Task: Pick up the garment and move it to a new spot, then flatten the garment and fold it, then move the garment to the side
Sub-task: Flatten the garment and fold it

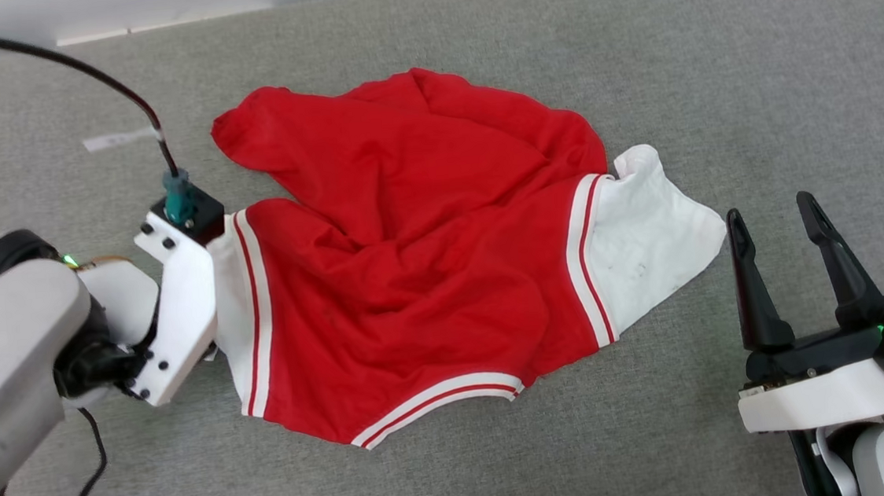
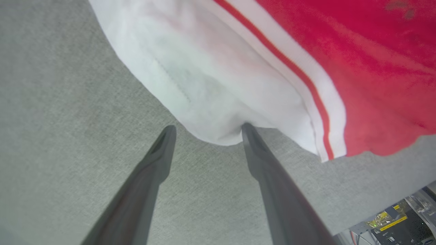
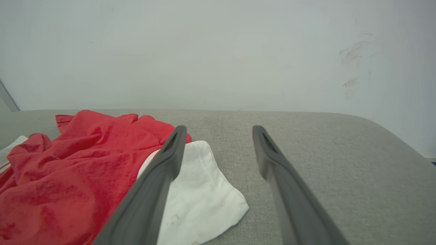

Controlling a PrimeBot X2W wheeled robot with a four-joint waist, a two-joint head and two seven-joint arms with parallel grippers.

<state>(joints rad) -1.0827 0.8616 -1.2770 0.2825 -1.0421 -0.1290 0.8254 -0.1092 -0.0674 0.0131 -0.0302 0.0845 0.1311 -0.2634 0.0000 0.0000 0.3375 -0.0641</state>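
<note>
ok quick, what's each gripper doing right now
left gripper: open, holding nothing, one fingertip at the white sleeve edge of the garment.
right gripper: open, empty, clear of the garment.

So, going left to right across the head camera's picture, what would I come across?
Left arm → white sleeve → garment's red body → other white sleeve → right gripper, open.

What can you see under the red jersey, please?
The jersey lies crumpled on the grey surface, which shows around it. Anything else beneath its folds is covered.
</note>
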